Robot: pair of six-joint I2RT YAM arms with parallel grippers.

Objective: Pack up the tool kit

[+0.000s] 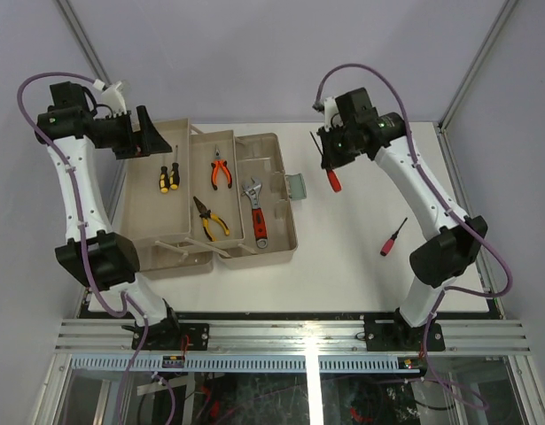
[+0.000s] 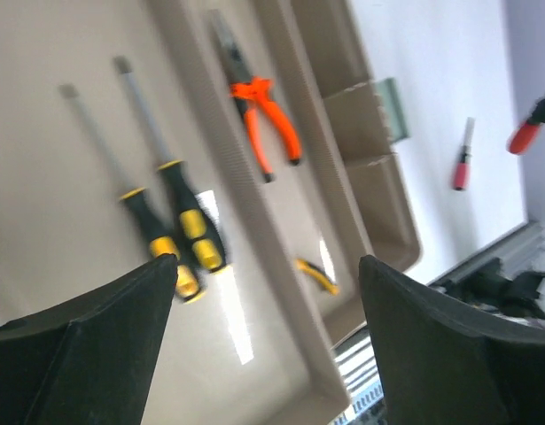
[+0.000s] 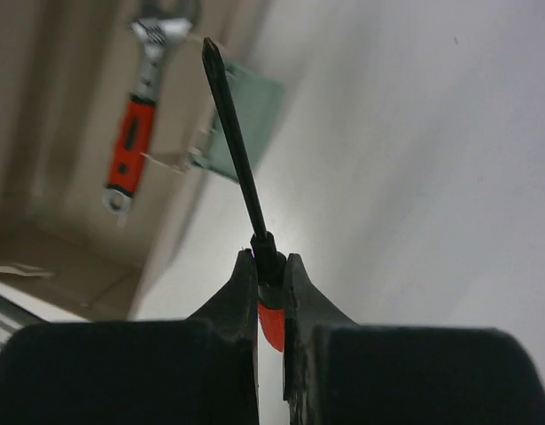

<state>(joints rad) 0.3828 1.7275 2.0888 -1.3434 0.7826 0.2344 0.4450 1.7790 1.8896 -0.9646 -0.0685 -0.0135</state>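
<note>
red-handled screwdriver (image 3: 237,150) pinched in right gripper (image 3: 270,267); left gripper (image 2: 268,261) wide, empty.

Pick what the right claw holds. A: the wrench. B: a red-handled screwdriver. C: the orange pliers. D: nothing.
B: the right claw is shut on the red-handled screwdriver, its dark shaft sticking out ahead; the wrench lies in the toolbox.

Four screwdrivers (image 1: 168,177): two centre left, two at right. Two pliers (image 1: 221,170), one wrench (image 1: 256,215), one toolbox (image 1: 148,212).
</note>
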